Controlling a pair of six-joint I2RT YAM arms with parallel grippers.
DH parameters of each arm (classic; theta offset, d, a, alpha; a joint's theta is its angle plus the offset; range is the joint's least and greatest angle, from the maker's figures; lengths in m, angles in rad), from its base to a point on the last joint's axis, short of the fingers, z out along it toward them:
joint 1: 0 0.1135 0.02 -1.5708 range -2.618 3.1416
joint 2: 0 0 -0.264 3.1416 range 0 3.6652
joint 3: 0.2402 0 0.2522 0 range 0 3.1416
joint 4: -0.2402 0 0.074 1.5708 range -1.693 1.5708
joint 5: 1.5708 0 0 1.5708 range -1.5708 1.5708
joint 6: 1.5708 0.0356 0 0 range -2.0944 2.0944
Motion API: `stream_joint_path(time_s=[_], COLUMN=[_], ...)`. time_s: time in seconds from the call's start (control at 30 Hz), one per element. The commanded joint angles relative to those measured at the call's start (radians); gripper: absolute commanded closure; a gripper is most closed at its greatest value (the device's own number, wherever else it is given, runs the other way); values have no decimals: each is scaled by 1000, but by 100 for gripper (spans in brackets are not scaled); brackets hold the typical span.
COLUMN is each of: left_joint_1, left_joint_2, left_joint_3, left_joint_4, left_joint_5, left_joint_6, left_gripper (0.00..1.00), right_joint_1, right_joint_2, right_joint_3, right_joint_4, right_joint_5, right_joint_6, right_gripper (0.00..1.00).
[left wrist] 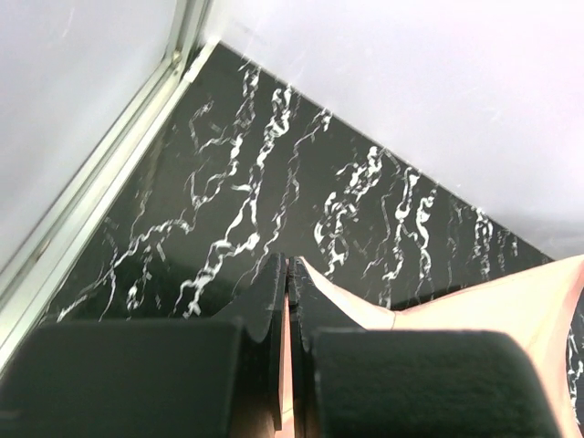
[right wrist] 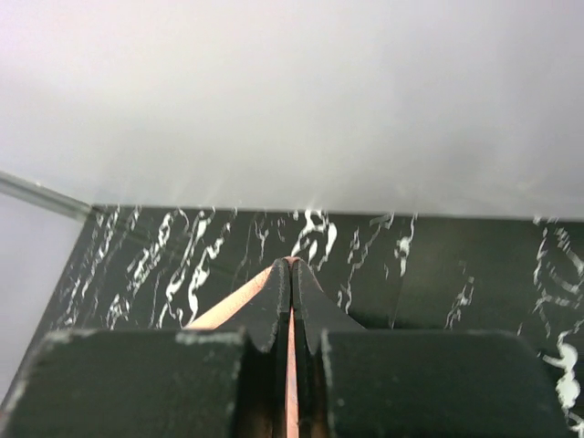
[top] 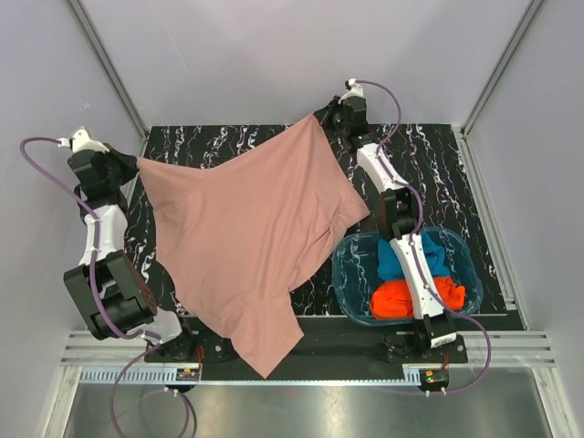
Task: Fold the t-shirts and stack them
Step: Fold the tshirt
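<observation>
Two robot arms hold a large dusty-pink t-shirt (top: pixel 246 228) spread over a black marbled tabletop (top: pixel 447 155), each gripping one far corner of the cloth. The left arm (top: pixel 99 239) folds back from its near base through a raised elbow and reaches to the far left edge. There the left claw (left wrist: pixel 285 266) is pinched tight on a corner of the pink fabric, which trails off to the right in the wrist view. The right arm (top: pixel 401 214) stretches almost straight from its base towards the far wall. The right claw (right wrist: pixel 290 265) is closed on a thin fold of the same shirt, and a strip of pink shows between its fingers.

The shirt fans out from the two corners across the left and middle of the tabletop. Its near end narrows to a flap that lies over the dark rail between the arm bases. From above it is hard to say whether the middle of the cloth rests on the surface or hangs just above it.

At the near right stands a translucent blue tub (top: pixel 344 274) with a blue t-shirt (top: pixel 394 263) on its far side and an orange-red t-shirt (top: pixel 394 301) on its near side. The right arm crosses over both and hides their middles. The pink cloth covers much of the tabletop's marbling.
</observation>
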Motion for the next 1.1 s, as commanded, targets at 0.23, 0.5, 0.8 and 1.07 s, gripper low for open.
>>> stream_joint_path(time_s=[0.23, 0.5, 0.8, 1.07], left_joint_1=[-11, -62, -186, -293], left_joint_2=[13, 9, -40, -178], left_joint_3=[126, 120, 120, 72], left_joint_4=[53, -39, -243, -410], left_joint_5=[-16, -13, -62, -111], left_joint_6=[12, 62, 98, 104], left_gripper=[100, 100, 100, 100], right_joint_1=[-40, -40, -49, -83], right_joint_2=[-39, -89, -230, -323], right_joint_3=[64, -11, -157, -183], right_joint_4=[90, 31, -163, -419], right_joint_5=[63, 29, -46, -112], right_joint_6=[14, 23, 39, 45], right_gripper=[100, 100, 99, 98])
